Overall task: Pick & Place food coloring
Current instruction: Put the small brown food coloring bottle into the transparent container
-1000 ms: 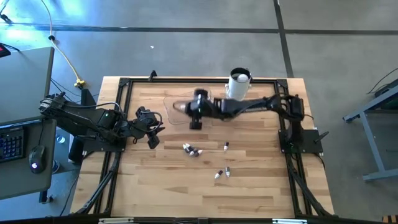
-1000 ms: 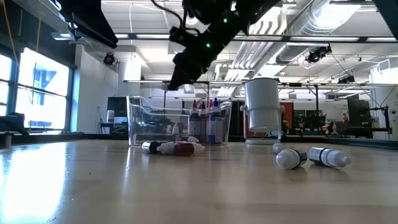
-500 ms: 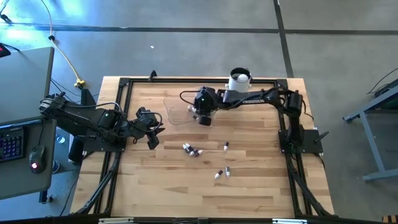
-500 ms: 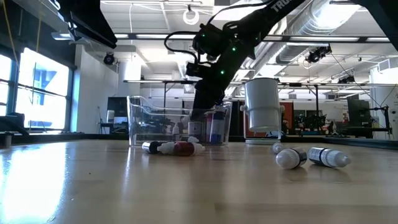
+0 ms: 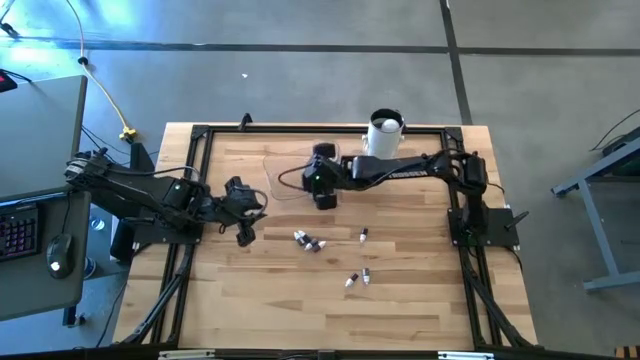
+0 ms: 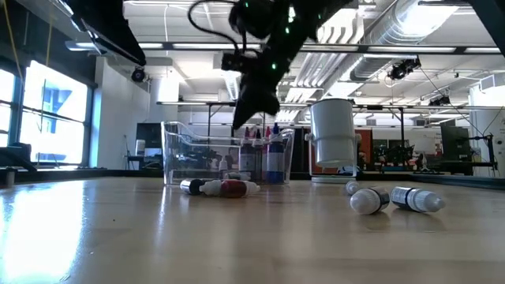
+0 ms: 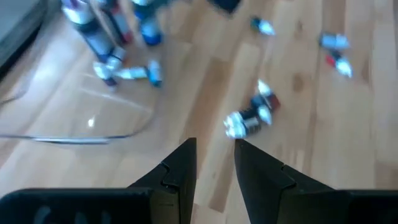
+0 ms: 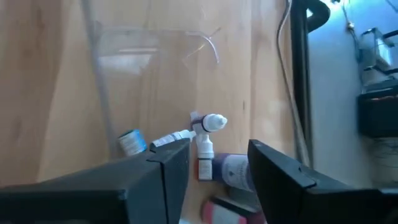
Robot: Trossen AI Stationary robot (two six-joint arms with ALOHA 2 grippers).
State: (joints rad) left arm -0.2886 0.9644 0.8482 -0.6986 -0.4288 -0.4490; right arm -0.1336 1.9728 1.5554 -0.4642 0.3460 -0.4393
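right wrist view: right fingers (image 8: pixel 219 163) spread, empty, above food coloring bottles (image 8: pixel 205 127) in clear bin (image 8: pixel 106 50).

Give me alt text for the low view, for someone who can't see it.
The right arm's pincer hangs above a clear plastic bin holding upright food coloring bottles on a wooden table. More small bottles lie on their sides in front of the bin, near a tall white container.

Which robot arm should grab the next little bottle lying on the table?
Probably the left. Its gripper is open, empty and nearest the bottle cluster. The right gripper is open above the clear bin.
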